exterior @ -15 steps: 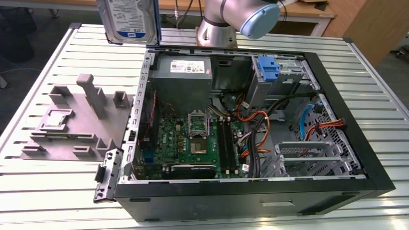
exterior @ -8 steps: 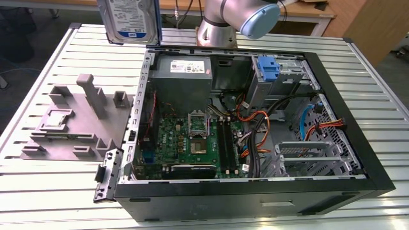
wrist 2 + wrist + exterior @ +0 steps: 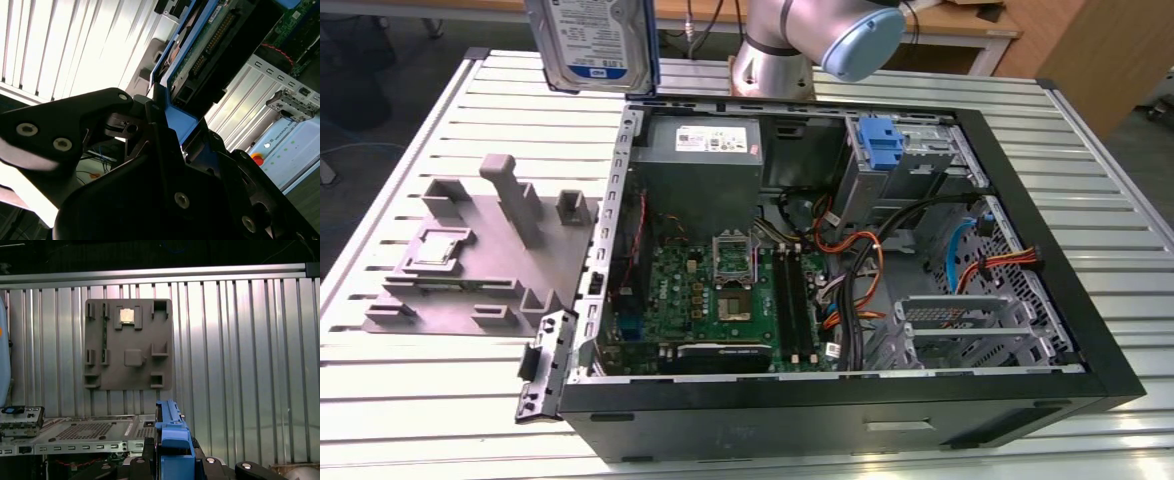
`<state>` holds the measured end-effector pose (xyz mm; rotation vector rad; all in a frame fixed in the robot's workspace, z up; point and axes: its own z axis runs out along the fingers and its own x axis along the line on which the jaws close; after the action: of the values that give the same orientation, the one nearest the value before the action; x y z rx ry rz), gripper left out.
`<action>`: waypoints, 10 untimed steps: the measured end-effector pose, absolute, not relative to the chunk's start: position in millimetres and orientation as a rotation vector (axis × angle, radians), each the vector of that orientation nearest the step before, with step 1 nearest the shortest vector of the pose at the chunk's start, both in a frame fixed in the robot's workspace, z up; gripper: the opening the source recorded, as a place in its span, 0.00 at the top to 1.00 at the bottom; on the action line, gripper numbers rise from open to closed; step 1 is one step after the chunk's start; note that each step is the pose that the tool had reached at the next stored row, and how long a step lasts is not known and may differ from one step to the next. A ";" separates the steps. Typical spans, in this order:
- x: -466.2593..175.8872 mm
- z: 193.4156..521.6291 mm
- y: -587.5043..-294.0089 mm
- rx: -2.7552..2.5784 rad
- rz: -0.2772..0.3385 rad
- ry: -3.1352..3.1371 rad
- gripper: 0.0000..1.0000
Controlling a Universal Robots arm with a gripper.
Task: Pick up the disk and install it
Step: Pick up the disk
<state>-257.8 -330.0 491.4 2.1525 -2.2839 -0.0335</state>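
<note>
Jaws clenched on the edge of flat silver-grey disk [image 3: 594, 40] in bright blue plastic bracket, white-and-blue label; its top is cut off in exterior view. Held in air over slatted metal table [image 3: 400, 420], beside open black computer case [image 3: 787, 420]; grey moulded fixture plate [image 3: 454, 270] nearby.

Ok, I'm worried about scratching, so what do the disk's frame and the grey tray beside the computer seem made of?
The frame around the disk looks like moulded plastic: saturated blue, smooth, with a soft sheen. The grey tray is probably plastic too, matte: even dull grey, blocky posts, no metallic glint.
</note>
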 end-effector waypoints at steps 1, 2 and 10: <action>-257.6 491.4 -330.0 2.152 -0.034 -2.284 0.64; -257.4 491.4 -330.0 2.152 -0.034 -2.284 0.64; -255.7 491.4 -330.1 2.152 -0.034 -2.284 0.64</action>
<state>-255.7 -330.1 491.4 2.1524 -2.2839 -0.0336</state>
